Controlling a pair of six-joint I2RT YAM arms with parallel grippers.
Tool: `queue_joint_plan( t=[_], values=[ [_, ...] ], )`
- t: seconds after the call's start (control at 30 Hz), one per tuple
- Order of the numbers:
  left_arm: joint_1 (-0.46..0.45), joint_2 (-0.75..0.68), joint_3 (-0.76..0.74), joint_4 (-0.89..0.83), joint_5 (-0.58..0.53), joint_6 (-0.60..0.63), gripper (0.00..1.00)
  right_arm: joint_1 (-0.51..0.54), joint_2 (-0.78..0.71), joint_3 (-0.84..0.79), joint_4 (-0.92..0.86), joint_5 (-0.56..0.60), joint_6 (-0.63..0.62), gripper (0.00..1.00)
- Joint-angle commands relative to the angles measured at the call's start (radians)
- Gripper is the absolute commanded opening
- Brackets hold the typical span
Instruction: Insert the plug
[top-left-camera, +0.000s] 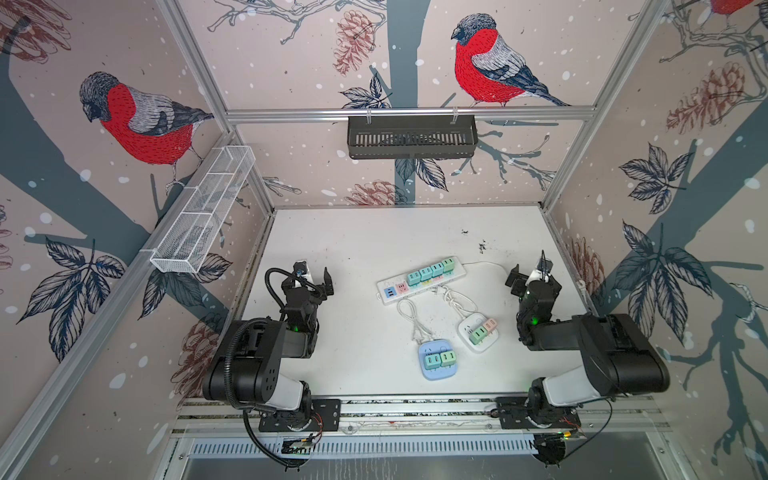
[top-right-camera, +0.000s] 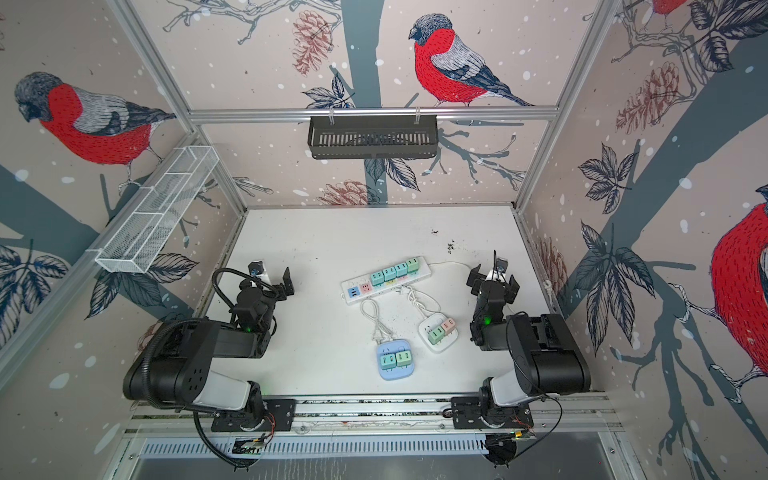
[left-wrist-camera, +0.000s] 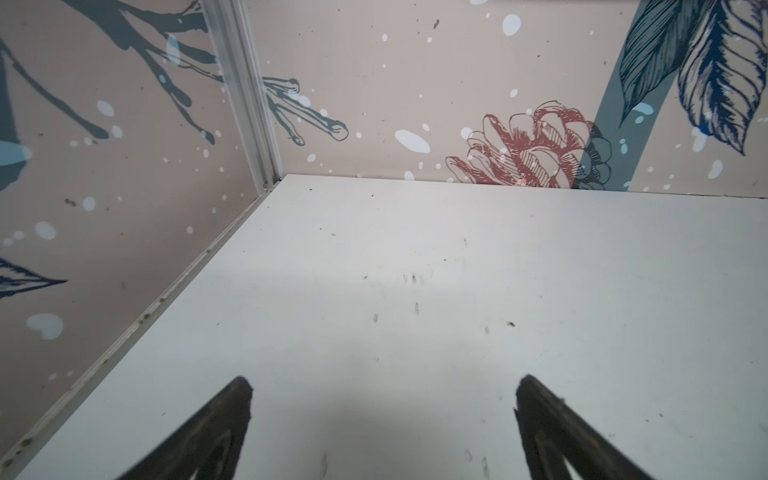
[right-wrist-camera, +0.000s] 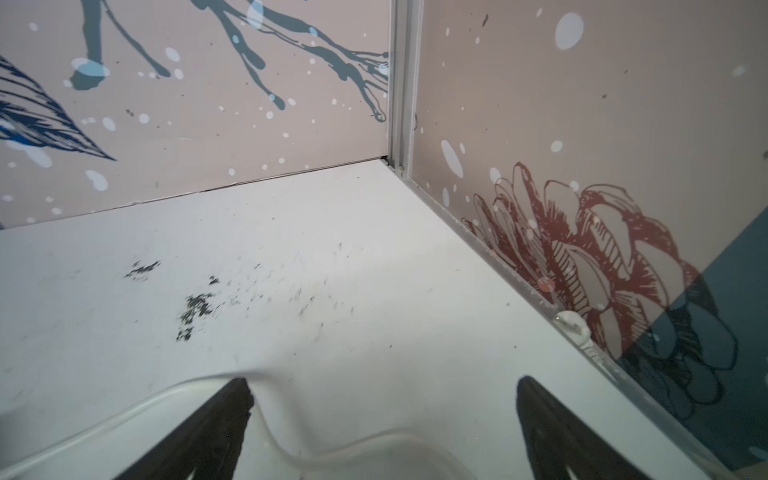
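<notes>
Hovering over the bare surface (top-left-camera: 353, 249), the left hand (top-left-camera: 314, 273) and right hand (top-left-camera: 530, 272) are both spread wide, with nothing held. A loose white plug (top-left-camera: 419, 333) is seen on its cord between the two hands, well apart from both, just beside a blue socket block (top-left-camera: 438, 361) and near the power strip (top-left-camera: 419, 281). The reach is judged not yet begun. Next, the plug must be approached, pinched by its body and lined up with a free socket.

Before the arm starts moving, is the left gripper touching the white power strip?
Apart. In a top view, bare table lies between the left gripper and the white power strip; the left wrist view shows only table ahead.
</notes>
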Motion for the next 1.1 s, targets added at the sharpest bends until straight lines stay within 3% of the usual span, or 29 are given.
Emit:
queue_joint_plan(
  t=[0.0,0.03,0.1,0.2,1.07],
  values=[
    [0.006,0.013,0.041,-0.062,0.018,0.003,0.98,-0.002,-0.021,0.008,0.066,-0.016,0.001,0.99],
    [0.005,0.012,0.044,-0.068,0.015,0.001,0.98,-0.004,-0.029,0.026,0.02,-0.014,0.009,1.0],
    [0.006,0.012,0.043,-0.066,0.015,0.001,0.98,0.004,-0.004,0.001,0.119,-0.002,-0.013,1.0],
    [0.006,0.012,0.044,-0.067,0.016,0.002,0.98,0.01,-0.025,0.02,0.043,0.01,0.001,1.0],
    [0.006,0.004,0.032,-0.057,0.02,0.004,0.98,0.013,-0.02,0.018,0.059,0.018,-0.008,1.0]
  ],
)
